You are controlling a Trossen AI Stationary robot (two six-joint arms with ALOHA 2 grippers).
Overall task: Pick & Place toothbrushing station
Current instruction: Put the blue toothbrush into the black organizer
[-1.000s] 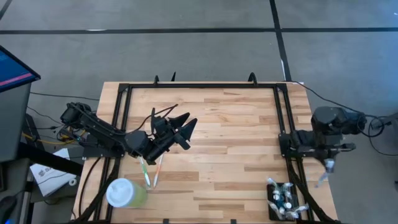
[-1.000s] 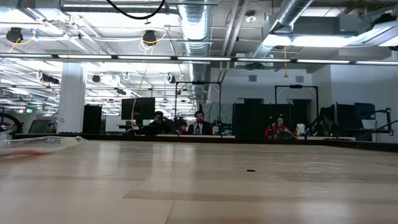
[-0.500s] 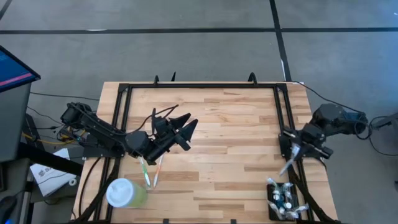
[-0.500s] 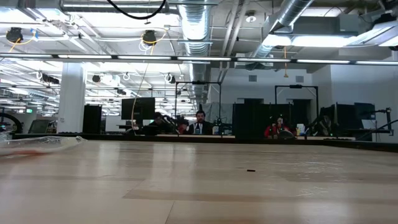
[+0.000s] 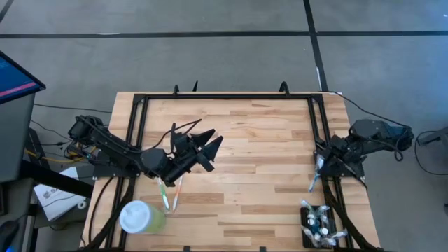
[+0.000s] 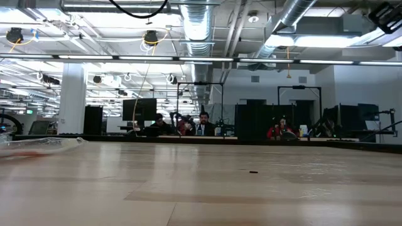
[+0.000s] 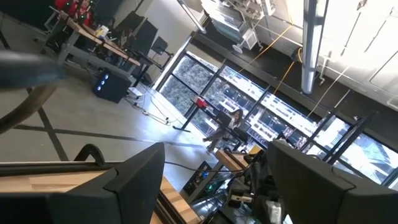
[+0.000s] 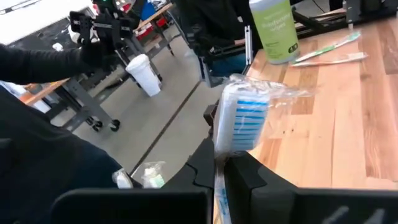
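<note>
so the toothbrushing station (image 5: 316,225) is sitting at the near right corner of the wooden bench (image 5: 259,140), a small black holder with tubes and bits sticking out of its top; nothing is touching it right now; everything else I'll place off of that holder

right tool (image 5: 316,178) is just beyond the station, hanging over the black rail on the right edge of the bench, well clear of the holder; its fingers are clenched on a toothbrush in a clear wrapper (image 8: 239,121), and in the right wrist view you can see the blue and white bristle head poking up out of the pinched fingers with the plastic crinkled around it; from above the brush handle shows as a pale stick angled down toward the station

left tool (image 5: 203,145) is way over on the other side of the bench from the station, raised above the boards with its fingers spread wide and nothing between them; the left wrist view just looks past those parted fingers into the room

under that left arm there are two more toothbrushes (image 5: 170,194) lying flat side by side, and a pale green cup with a white lid (image 5: 141,217) stands at the near left corner, far across from the station

low view shows mostly bare wood, a clear plastic wrapper at the left edge, and people (image 6: 202,123) seated at desks in the distance
</note>
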